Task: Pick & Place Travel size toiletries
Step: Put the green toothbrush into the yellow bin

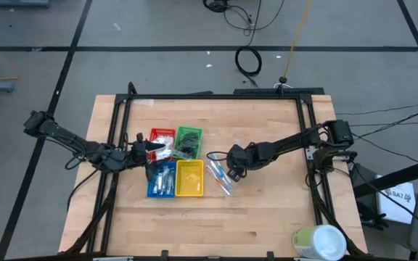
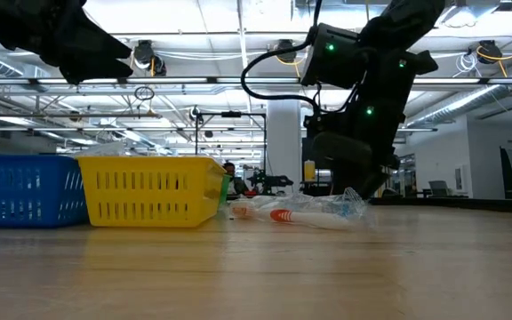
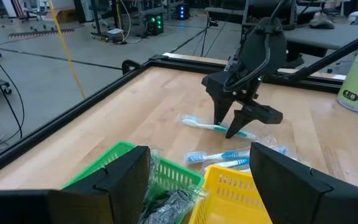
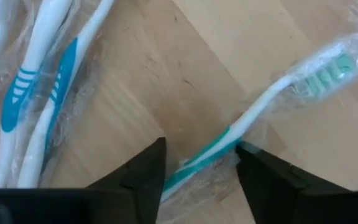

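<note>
Several toothbrushes in clear wrappers lie flat on the wooden table to the right of four small trays. A green-and-white one (image 4: 272,93) lies apart from the blue-and-white ones (image 4: 42,93). My right gripper (image 4: 201,146) points steeply down, open, with one finger on each side of the green toothbrush's handle. My left gripper (image 3: 197,186) hovers open and holds nothing, above the red tray. My right gripper straddles the green toothbrush's handle (image 4: 213,146) near its middle, coming from above, with the fingers lying across it. I cannot tell whether the fingers (image 4: 253,168) touch the wrapper. The toothbrush lies flat on the table.
A red tray (image 1: 162,135) and a blue tray (image 1: 161,181) stand beside the green and yellow ones, with items inside. A large pale green cylinder (image 1: 318,243) lies at the table's near right corner. A black frame rail (image 3: 104,87) runs round the table.
</note>
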### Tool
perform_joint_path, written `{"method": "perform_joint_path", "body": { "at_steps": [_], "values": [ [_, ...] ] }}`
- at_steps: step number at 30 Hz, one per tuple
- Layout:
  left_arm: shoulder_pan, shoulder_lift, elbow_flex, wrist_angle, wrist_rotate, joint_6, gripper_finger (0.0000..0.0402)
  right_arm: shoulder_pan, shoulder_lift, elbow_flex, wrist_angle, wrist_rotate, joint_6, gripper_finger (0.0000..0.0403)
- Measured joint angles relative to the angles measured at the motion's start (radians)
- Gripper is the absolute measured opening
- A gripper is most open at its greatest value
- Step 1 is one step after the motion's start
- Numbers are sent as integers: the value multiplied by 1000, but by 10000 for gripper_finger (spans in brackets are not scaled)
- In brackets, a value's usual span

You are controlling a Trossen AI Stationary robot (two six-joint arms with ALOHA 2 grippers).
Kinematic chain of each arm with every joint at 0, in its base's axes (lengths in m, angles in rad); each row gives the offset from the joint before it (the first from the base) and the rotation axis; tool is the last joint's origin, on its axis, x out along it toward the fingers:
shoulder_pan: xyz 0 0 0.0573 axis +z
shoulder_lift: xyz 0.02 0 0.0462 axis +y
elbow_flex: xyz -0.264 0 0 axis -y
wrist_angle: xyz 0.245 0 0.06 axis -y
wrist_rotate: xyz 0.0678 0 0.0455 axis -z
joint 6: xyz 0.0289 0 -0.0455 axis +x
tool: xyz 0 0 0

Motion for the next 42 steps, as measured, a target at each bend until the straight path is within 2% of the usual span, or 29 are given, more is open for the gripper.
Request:
{"method": "perform_joint_path", "body": {
  "at_steps": [3,8,10,14,17,24,27,29,31,36,39,42],
  "values": [
    [0,0,0,0,0,0,271,-1,0,-1,-1,-1,-25,137],
    [0,0,0,0,0,1,271,0,0,-2,33,-6,-109,33],
    [0,0,0,0,0,1,271,-1,0,-4,54,-5,-152,15],
    [0,0,0,0,0,2,271,-1,-5,-5,87,0,-217,23],
    [0,0,0,0,0,2,271,-2,-35,-8,100,10,-275,13],
    [0,0,0,0,0,2,271,-2,-217,-8,105,154,-366,12],
    [0,0,0,1,0,2,271,0,-293,-11,205,181,-442,12],
    [0,0,0,2,0,2,271,2,-327,-34,341,188,-521,12],
    [0,3,0,11,0,0,271,2,-347,-77,499,156,-609,12],
    [19,54,-1,100,8,-4,271,-15,-353,-195,939,-54,-739,12],
    [48,124,-1,177,40,14,271,-28,-351,-243,1082,-166,-775,12],
    [80,204,-1,300,74,64,271,-28,-351,-269,1147,-181,-783,12]
  ]
}}
